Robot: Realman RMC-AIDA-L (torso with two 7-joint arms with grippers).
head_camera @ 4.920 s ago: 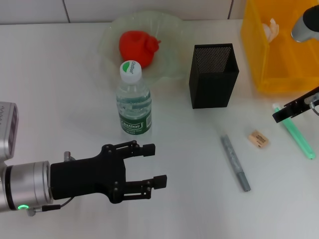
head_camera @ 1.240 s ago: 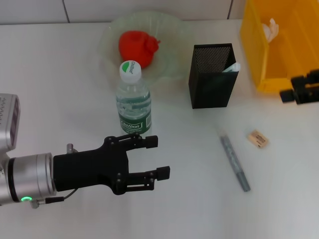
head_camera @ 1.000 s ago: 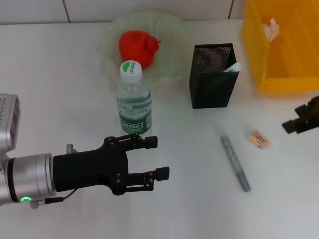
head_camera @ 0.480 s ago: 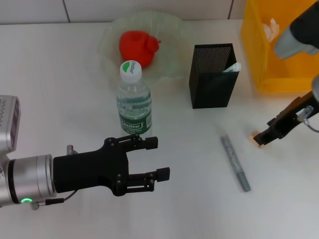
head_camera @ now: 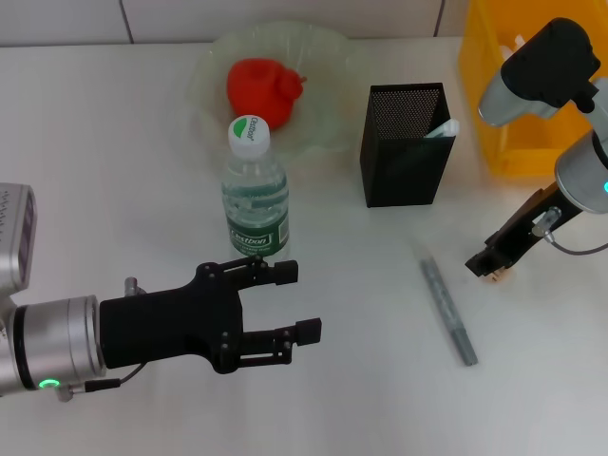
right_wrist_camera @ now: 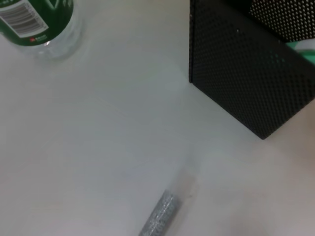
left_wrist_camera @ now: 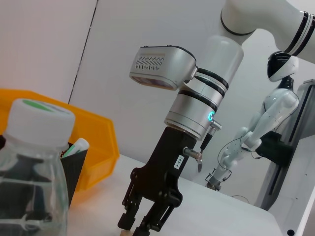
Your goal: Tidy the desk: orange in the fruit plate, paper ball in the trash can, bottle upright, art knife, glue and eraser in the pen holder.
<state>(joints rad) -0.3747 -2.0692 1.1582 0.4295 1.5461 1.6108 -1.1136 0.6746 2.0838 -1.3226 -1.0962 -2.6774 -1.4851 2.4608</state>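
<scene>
The orange [head_camera: 263,90] lies in the pale green fruit plate [head_camera: 328,114]. The bottle [head_camera: 255,195] stands upright in front of the plate; it also shows in the left wrist view [left_wrist_camera: 29,177]. The black mesh pen holder [head_camera: 407,142] has a green-white glue stick [head_camera: 445,127] in it. The grey art knife [head_camera: 446,309] lies flat on the table. My right gripper [head_camera: 483,266] is down on the table over the tan eraser [head_camera: 495,275], mostly hiding it. Its fingers stand slightly apart in the left wrist view [left_wrist_camera: 142,223]. My left gripper [head_camera: 290,302] is open and empty, in front of the bottle.
The yellow trash can [head_camera: 503,142] stands at the back right, behind my right arm. A bit of the white paper ball [head_camera: 516,42] shows inside it. The right wrist view shows the pen holder [right_wrist_camera: 246,73], the bottle's base [right_wrist_camera: 39,24] and the knife's tip [right_wrist_camera: 160,220].
The glue stick went from the table into the pen holder. My right gripper then moved away and came down onto the eraser, shifting slightly left in the last half second. My left arm barely moved.
</scene>
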